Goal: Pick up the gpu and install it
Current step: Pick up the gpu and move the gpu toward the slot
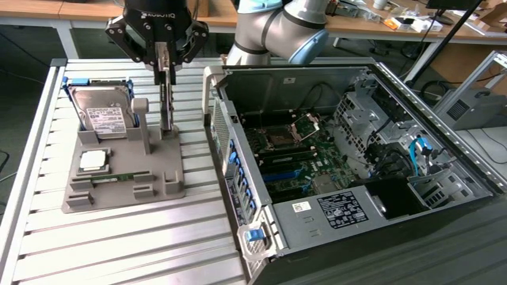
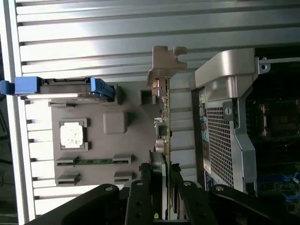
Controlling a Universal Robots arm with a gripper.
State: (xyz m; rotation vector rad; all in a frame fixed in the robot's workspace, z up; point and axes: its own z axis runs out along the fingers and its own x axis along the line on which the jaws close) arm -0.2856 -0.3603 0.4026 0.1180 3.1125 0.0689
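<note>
The gpu (image 1: 165, 107) stands on edge, a thin dark green card, rising from the grey fixture (image 1: 162, 181) just beside the open computer case (image 1: 357, 148). In the wrist view the gpu (image 2: 165, 117) is seen edge-on, with its metal bracket (image 2: 166, 61) at the far end. My gripper (image 1: 163, 65) hangs straight above it, and its fingers press both faces of the card's upper edge. Close up, my gripper (image 2: 166, 176) straddles the card with one finger on each side. Whether the card's lower edge rests on the fixture I cannot tell.
On the same fixture sit a hard drive (image 1: 103, 113) in blue rails, a CPU (image 1: 94, 159) and a RAM stick (image 1: 111, 176). The case lies open with its motherboard (image 1: 293, 160) exposed. Everything rests on a slatted aluminium table (image 1: 119, 243).
</note>
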